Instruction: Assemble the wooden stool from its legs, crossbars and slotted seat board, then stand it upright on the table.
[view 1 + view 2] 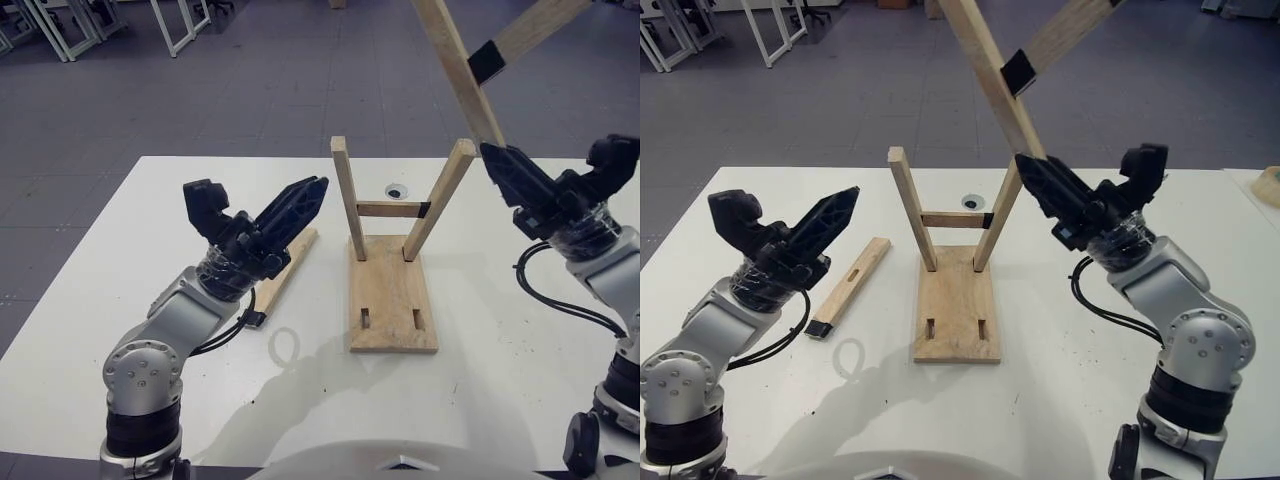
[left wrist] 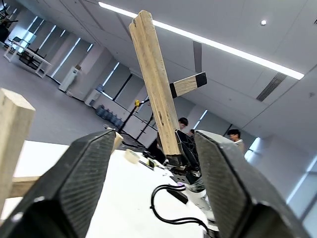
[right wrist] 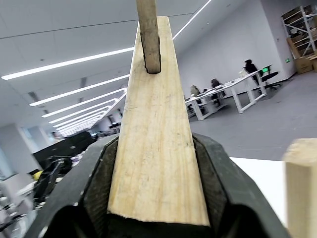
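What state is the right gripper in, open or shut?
Shut. The right gripper clamps the wooden leg: its fingers press against both sides of the leg, with no gap showing.

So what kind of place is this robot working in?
Probably an open-plan office or lab: rows of white desks, long ceiling light strips, and grey carpet-like floor around the white table.

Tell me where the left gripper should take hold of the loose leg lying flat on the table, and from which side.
Probably grip the loose leg mid-length, beside its slot, closing across the narrow width from straight above. It lies flat on the table, so only its long edges are free; the open left gripper hovers near it.
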